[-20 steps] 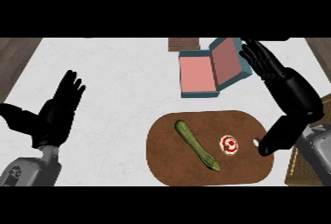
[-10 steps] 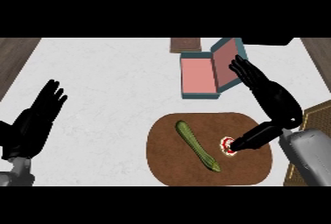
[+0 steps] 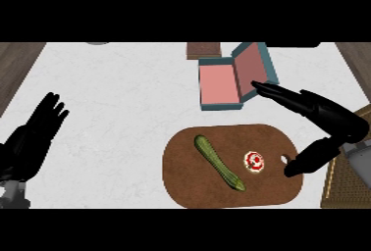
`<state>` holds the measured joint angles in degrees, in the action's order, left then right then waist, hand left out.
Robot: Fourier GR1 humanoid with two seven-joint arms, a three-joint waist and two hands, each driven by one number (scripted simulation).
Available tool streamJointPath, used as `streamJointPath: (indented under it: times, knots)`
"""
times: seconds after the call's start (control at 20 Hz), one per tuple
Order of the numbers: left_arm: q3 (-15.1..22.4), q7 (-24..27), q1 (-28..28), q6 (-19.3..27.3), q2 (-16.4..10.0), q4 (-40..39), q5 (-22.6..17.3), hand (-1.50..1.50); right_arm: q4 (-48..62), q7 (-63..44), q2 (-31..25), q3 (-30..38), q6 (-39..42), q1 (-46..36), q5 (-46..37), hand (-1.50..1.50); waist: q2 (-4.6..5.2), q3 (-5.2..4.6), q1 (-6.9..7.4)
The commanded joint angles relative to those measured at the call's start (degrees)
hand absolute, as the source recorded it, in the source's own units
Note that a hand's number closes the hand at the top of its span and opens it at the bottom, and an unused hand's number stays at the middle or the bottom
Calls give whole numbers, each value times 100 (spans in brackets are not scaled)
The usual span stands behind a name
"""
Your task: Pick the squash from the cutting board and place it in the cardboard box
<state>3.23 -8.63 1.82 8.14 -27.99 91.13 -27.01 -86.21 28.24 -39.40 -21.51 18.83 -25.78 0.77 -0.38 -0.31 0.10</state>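
- A pale counter [image 3: 123,98] fills nearly everything I can see; its top is white with faint grey marbling.
- Dark wooden planking [image 3: 18,63] runs along the counter's left side, slanting in towards the far end.
- A matching wooden strip [image 3: 357,59] borders the right side.
- A small brown block [image 3: 202,49] sits at the far edge, near the middle.
- A tan woven surface [image 3: 348,188] shows at the near right corner, cut off by the edge.
- The light lies soft and even over the top.
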Motion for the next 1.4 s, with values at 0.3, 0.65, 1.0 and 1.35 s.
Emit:
streamJointPath:
  times: [0.3, 0.65, 1.0, 1.35]
  knots:
    - [57, 91, -208, -97, 155, -55, 114, 0, -1315, -2693, -16, -1300, 457, -586, -1689, -150, 7, 19, 12]
    - [-102, 82, -145, -182, 257, 32, 157, 0, -1304, -3962, 586, -1524, 1538, -644, -1589, -150, 32, 24, 13]
    - [-406, -52, -392, -458, 265, 304, 235, 0, -890, -4311, 1200, -1033, 2191, -809, -1927, -150, 37, 29, 39]
    - [-398, -136, -478, -334, 700, 541, 583, 0, -1036, -3670, 1242, -972, 2228, -109, -2899, -150, 35, 31, 14]
